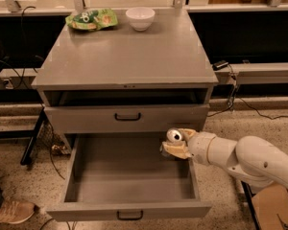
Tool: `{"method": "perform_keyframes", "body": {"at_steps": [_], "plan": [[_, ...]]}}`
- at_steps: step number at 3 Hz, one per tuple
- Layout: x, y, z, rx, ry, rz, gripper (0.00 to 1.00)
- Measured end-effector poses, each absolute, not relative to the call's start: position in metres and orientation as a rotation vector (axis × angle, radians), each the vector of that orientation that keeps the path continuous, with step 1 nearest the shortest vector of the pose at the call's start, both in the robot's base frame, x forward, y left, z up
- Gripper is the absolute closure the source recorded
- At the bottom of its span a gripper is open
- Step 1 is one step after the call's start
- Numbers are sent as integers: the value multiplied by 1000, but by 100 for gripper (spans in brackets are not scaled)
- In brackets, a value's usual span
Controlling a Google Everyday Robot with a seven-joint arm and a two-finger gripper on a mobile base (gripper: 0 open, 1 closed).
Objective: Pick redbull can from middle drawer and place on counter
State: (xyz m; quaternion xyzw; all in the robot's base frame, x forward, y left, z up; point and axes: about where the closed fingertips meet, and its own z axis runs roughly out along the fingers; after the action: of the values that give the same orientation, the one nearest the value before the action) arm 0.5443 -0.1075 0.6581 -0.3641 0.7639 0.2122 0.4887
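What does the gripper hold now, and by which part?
The gripper, over the right side of the open middle drawer, holds the redbull can by its side, below the shiny top.

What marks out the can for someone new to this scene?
Start at the grey cabinet, then drop to its open drawer. At that drawer's right wall the white arm's claw grips the can. It is small and silvery with a shiny round top, unlike the white bowl and green packet on the counter.
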Motion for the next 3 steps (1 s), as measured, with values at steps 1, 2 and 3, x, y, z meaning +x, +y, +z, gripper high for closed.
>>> {"method": "perform_keyframes", "body": {"at_steps": [1, 2, 3], "plan": [[547, -131, 708, -943, 1827, 434, 100], [550, -149, 798, -1053, 1766, 289, 100], [558, -155, 876, -1149, 1717, 171, 100]]}}
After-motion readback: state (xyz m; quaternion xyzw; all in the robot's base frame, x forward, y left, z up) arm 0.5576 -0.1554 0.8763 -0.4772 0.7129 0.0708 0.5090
